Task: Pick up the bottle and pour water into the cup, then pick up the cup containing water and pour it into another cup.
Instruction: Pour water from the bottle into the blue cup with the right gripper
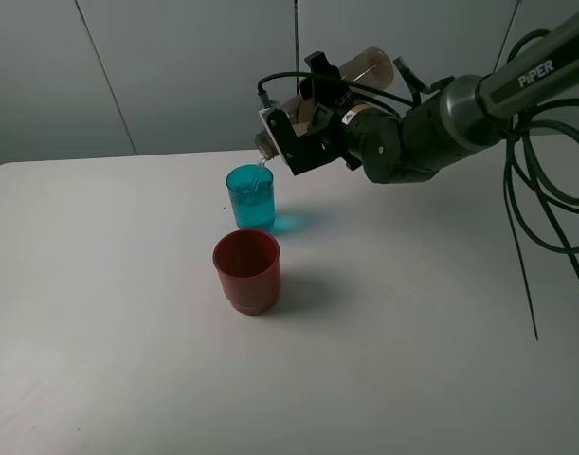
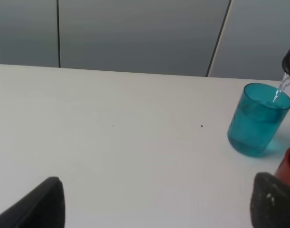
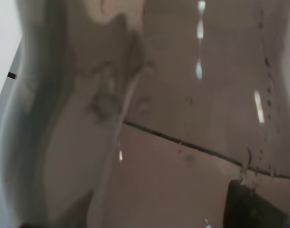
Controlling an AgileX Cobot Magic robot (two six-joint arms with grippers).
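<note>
Where the right gripper point(image 1: 319, 112) closes: fingers clamped around the bottle point(image 1: 370, 66), which is tipped mouth-down.
Water point(image 1: 262, 171): a thin stream falling from the bottle's mouth into the blue cup point(image 1: 250, 197).
Blue cup: upright on the table point(image 1: 109, 313).
Red cup point(image 1: 246, 270): upright, just in front of the blue cup, not touching.
Left gripper point(image 2: 156, 204): fingers point(image 2: 42, 204) spread wide, holding nothing, well above the table.

**Layout on the tabletop point(image 1: 109, 332)**

The cup point(image 1: 250, 196) stands toward the far edge, about midway along it. The other cup point(image 1: 247, 270) stands just before it, nearer the near edge. The bottle point(image 1: 367, 66) lies tilted in the right hand point(image 1: 306, 123), above the cup toward the right edge, mouth over its rim.
</note>
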